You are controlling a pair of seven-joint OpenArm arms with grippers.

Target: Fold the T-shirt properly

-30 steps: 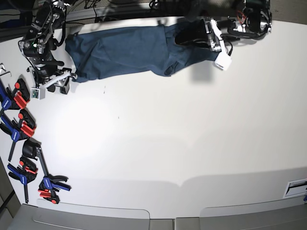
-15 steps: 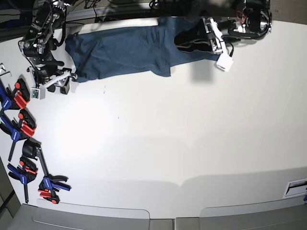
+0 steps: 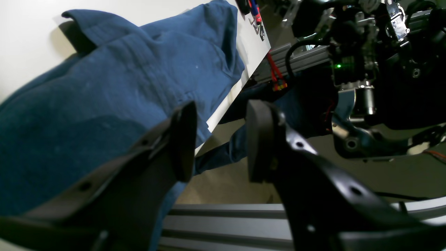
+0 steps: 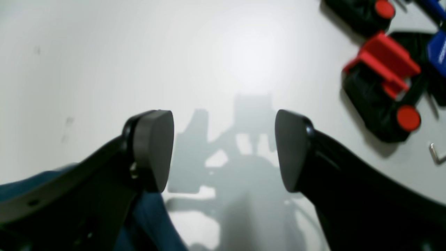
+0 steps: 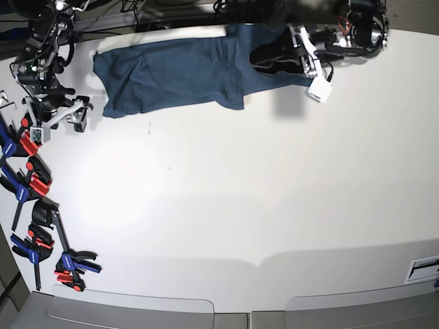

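Base view: white counter (image 5: 260, 192), wide bare area in middle and front; clamps (image 5: 31, 181) line its left edge. T-shirt (image 5: 178, 72) at far edge, long axis left-right.

Left wrist view: left gripper (image 3: 217, 143) fingers spread, empty; shirt drapes over counter edge.

Right wrist view: right gripper (image 4: 223, 150) fingers wide apart over bare counter.

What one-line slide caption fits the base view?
Navy T-shirt lies along the table's far edge, both grippers open and clear.
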